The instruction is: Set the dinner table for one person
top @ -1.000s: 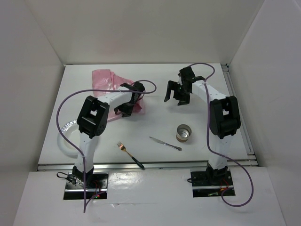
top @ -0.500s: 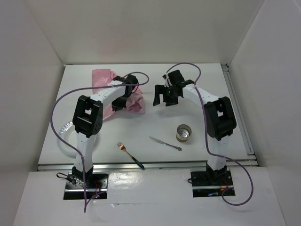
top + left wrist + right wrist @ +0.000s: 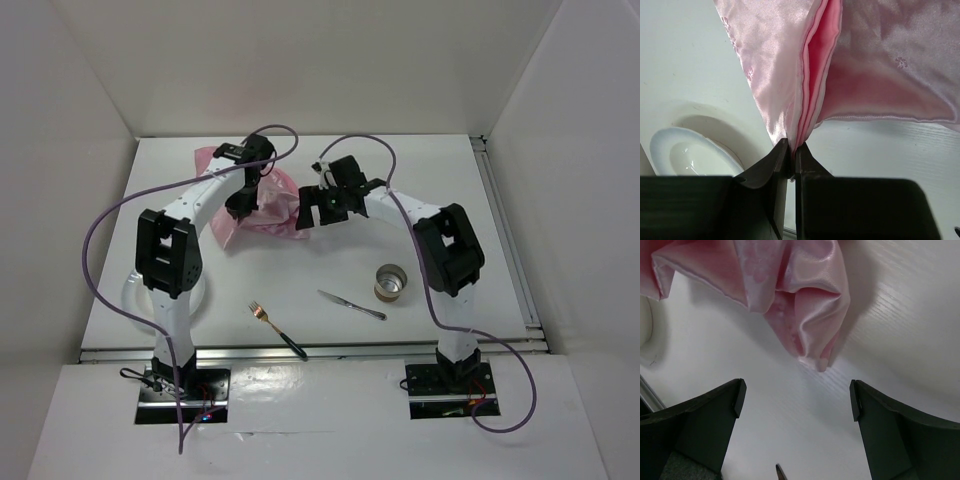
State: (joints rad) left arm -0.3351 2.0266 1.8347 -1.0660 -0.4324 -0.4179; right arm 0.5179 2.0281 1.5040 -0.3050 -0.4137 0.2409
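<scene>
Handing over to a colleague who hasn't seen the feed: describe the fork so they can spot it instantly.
On the white table, look along the near edge, a little left of centre. The fork lies there diagonally, with its tines pointing towards the far left. Unlike the all-silver knife to its right, it has copper-coloured tines and a black handle.

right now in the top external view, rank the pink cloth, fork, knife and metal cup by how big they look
1. pink satin cloth: largest by far, even bunched up.
2 and 3. fork and knife: about the same length, too close to rank.
4. metal cup: smallest span.
</scene>
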